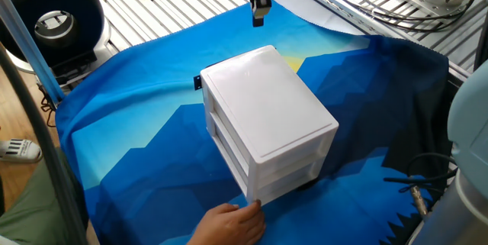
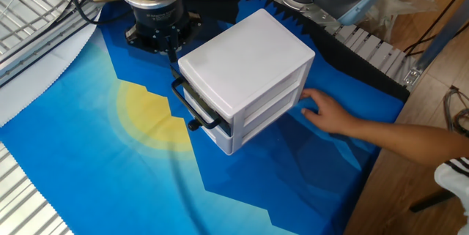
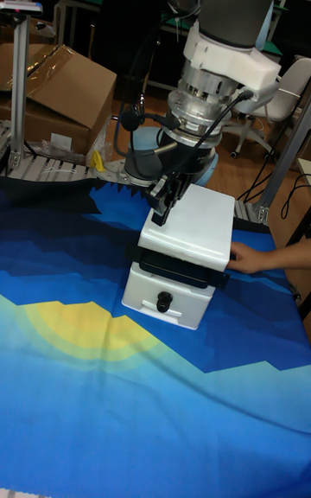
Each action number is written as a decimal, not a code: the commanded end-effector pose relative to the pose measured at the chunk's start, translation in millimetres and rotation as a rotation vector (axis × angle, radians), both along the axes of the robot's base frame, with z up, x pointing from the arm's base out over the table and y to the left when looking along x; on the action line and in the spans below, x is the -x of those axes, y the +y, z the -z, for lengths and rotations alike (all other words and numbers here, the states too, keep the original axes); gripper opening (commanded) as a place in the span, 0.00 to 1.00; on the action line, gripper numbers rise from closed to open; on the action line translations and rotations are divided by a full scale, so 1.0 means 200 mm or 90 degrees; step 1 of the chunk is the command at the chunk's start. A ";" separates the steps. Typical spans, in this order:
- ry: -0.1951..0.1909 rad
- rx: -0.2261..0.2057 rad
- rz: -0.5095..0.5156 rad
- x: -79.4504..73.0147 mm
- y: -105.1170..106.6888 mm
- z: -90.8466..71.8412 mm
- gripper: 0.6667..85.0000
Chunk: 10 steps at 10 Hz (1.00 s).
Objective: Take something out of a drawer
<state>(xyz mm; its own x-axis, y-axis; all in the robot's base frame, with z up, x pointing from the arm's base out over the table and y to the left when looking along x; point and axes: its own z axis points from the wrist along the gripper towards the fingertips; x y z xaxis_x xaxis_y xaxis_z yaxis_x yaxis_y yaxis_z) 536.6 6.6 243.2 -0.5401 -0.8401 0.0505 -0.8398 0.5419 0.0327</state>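
Note:
The white cabinet stands in the middle of the blue cloth. Its top drawer is pushed in, with a black handle across its front. The something is hidden; no loose object shows in any view. My gripper hangs above the cabinet's front edge, just over the handle, fingers pointing down and touching nothing. In the tall fixed view the gripper sits in front of the cabinet's top front corner. Its fingers look narrow, and I cannot make out a gap between them. In the other fixed view the fingertips show below the wrist flange.
A person's hand rests against a back corner of the cabinet, also seen as the hand at the cloth's near edge. A lower drawer has a black knob. Metal rollers and cables border the cloth.

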 end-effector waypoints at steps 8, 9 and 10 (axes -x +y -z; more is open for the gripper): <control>0.036 -0.086 -0.014 0.07 0.17 -0.02 0.01; 0.035 -0.079 -0.019 0.07 0.16 -0.02 0.01; 0.026 -0.039 -0.021 0.05 0.07 -0.01 0.01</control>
